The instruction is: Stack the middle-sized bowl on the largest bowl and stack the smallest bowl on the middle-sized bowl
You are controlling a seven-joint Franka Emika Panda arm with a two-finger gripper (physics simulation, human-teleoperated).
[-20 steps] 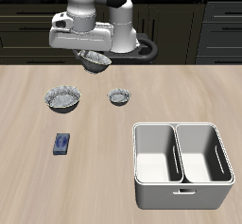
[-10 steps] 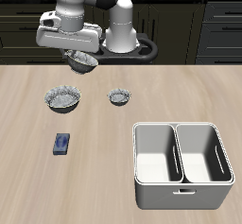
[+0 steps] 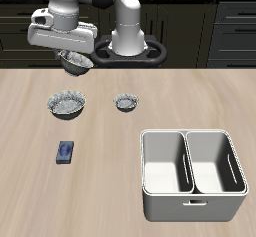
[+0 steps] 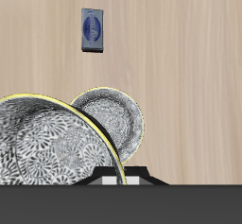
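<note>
My gripper (image 3: 75,59) is shut on the middle-sized bowl (image 3: 76,62) and holds it tilted, high above the table near its back edge. In the wrist view this bowl (image 4: 47,147) fills the foreground, patterned grey with a thin yellow edge. The largest bowl (image 3: 67,104) stands on the table below and a little nearer the front than the gripper. It also shows in the wrist view (image 4: 115,119), partly hidden behind the held bowl. The smallest bowl (image 3: 125,103) stands on the table beside the largest bowl, apart from it.
A small blue box (image 3: 66,152) lies nearer the table's front edge than the largest bowl; it also shows in the wrist view (image 4: 92,29). A white two-compartment bin (image 3: 192,173) stands near the front edge. The robot's base (image 3: 128,46) is at the back.
My gripper has carried the middle-sized bowl sideways and slightly up, from between the two standing bowls to above the largest bowl's side. The things on the table have not moved.
</note>
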